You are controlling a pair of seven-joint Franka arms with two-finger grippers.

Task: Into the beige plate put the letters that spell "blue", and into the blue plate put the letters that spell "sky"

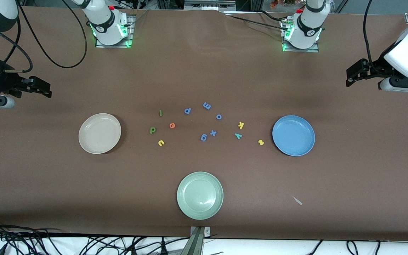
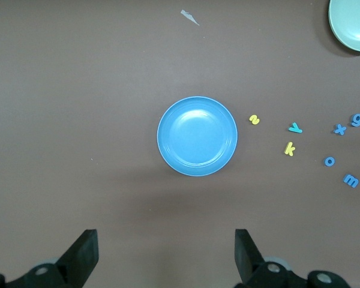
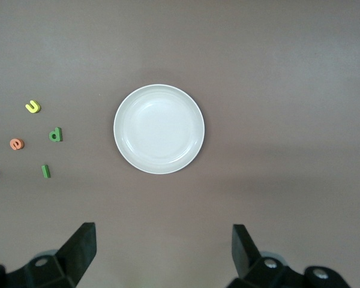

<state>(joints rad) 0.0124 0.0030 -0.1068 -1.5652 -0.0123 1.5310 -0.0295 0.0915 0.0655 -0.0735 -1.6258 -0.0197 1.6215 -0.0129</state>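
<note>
Brown tabletop (image 1: 204,71) lies under both my grippers, and neither touches anything. My left gripper (image 2: 167,255) hangs with its jaws spread wide and empty over bare cloth at the left arm's end. My right gripper (image 3: 163,255) hangs the same way, jaws wide apart and holding nothing, at the right arm's end.

In the front view the blue plate (image 1: 293,135) sits at about three o'clock from the middle of the letter scatter, the beige plate (image 1: 100,133) at nine o'clock, and a pale green plate (image 1: 200,195) at six o'clock. All three plates hold nothing.

The dark green d (image 1: 153,130), thin green l (image 1: 160,113), yellow u (image 1: 161,143) and orange e (image 1: 172,125) cluster near the beige plate. The yellow s (image 1: 260,142) lies just beside the blue plate, with the yellow k (image 1: 241,125) and teal y (image 1: 238,136) near it. Periwinkle-blue letters (image 1: 207,106) lie between the two groups.
</note>
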